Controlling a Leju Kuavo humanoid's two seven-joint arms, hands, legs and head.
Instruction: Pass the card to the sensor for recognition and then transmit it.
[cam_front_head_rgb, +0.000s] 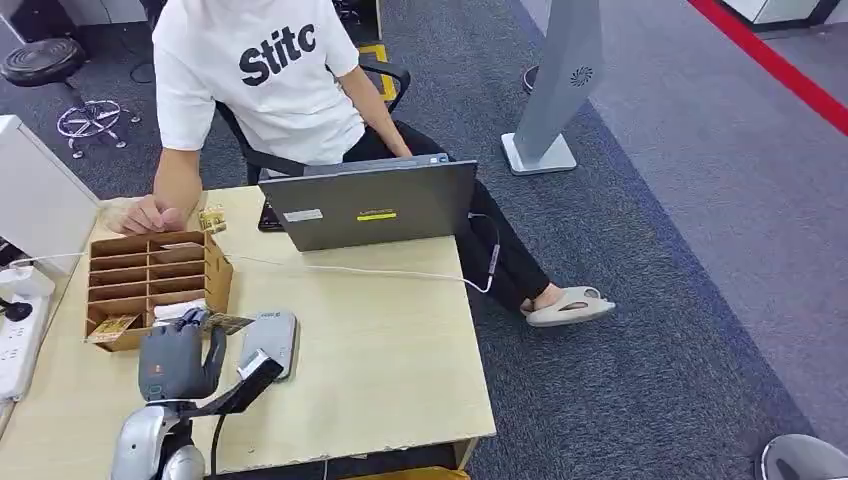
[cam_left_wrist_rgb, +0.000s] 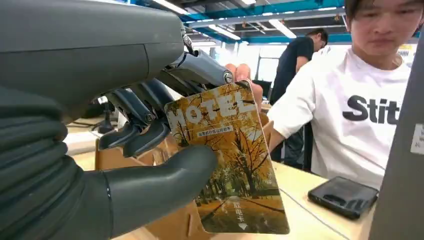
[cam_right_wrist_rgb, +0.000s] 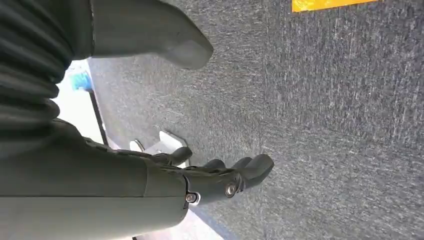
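In the head view the grey left hand (cam_front_head_rgb: 180, 357) is over the pale wooden desk (cam_front_head_rgb: 400, 370) and it holds a thin glossy hotel card with a yellow autumn picture (cam_front_head_rgb: 226, 322), which sticks out past the fingers. Just beside the hand lies the flat grey sensor pad with rounded corners (cam_front_head_rgb: 272, 339), and on the hand's other side stands the brown cardboard box with slots (cam_front_head_rgb: 150, 280). I judge that the card is already taken but not yet laid on the sensor, and the handing over also remains. In the left wrist view the smooth thick thumb (cam_left_wrist_rgb: 160, 175) presses the card (cam_left_wrist_rgb: 235, 170) against the dark fingers. In the right wrist view the right hand (cam_right_wrist_rgb: 220, 175) hangs over grey rough carpet (cam_right_wrist_rgb: 325, 100), fingers apart, holding nothing.
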